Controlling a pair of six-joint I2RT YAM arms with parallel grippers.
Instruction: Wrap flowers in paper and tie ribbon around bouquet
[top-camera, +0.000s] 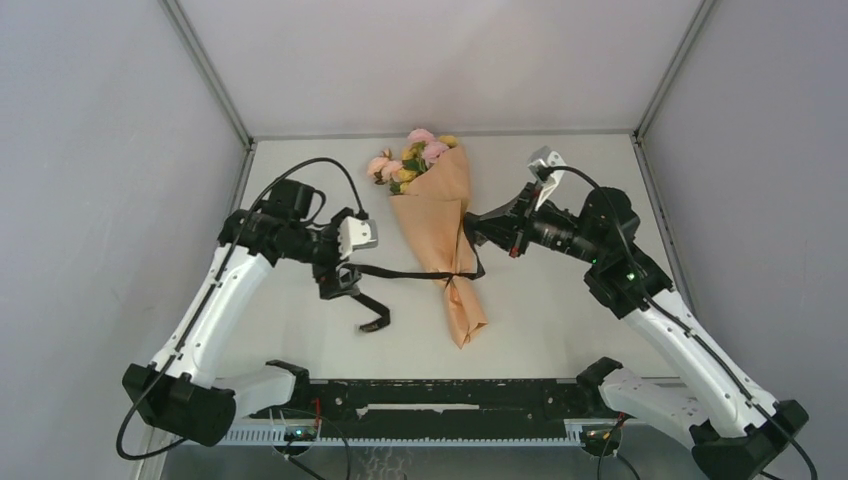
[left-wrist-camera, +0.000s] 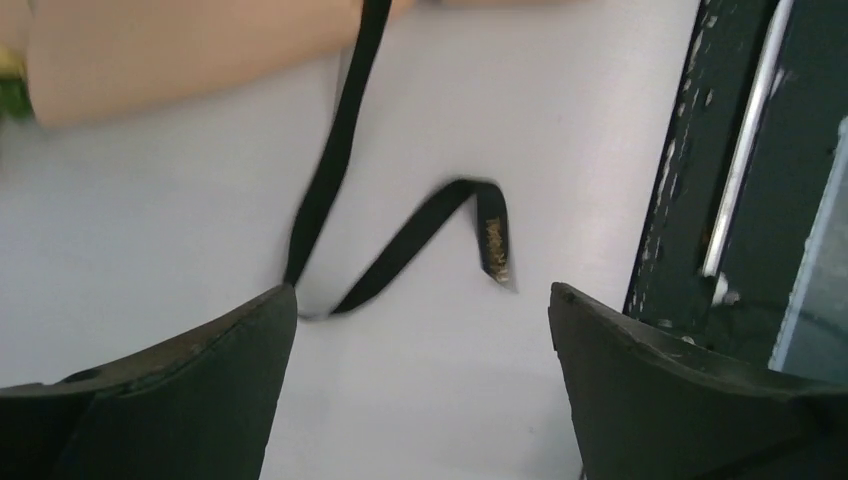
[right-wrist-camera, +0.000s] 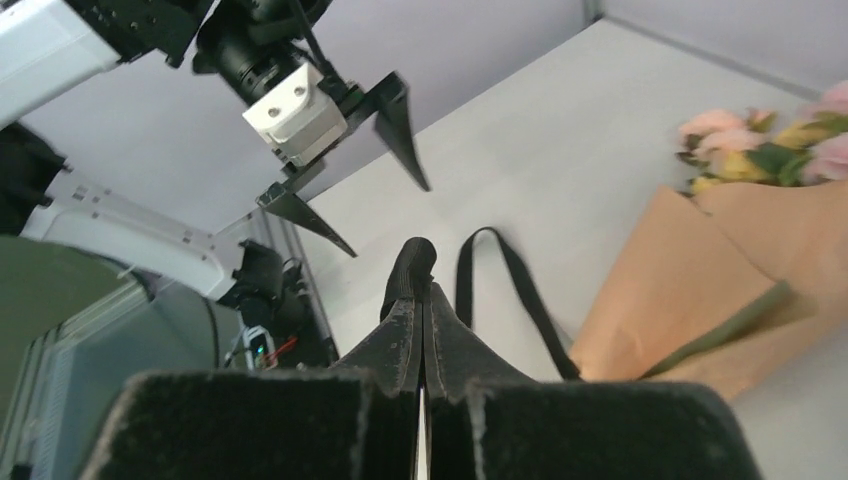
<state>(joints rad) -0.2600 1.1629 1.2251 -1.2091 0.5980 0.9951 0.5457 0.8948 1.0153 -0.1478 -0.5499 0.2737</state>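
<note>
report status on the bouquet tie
Open left gripper over the loose ribbon end. The right gripper is shut on the other end, beside the bouquet. Ribbon cinched round bouquet's narrow end. No obstruction seen.

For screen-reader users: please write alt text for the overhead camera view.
A tapered peach-orange paper bouquet with pink and yellow blooms lies on a table, a narrow black ribbon round its narrow part. The left arm's open tool hangs over the ribbon's loose end; the right arm's shut tool pinches the other end.
</note>
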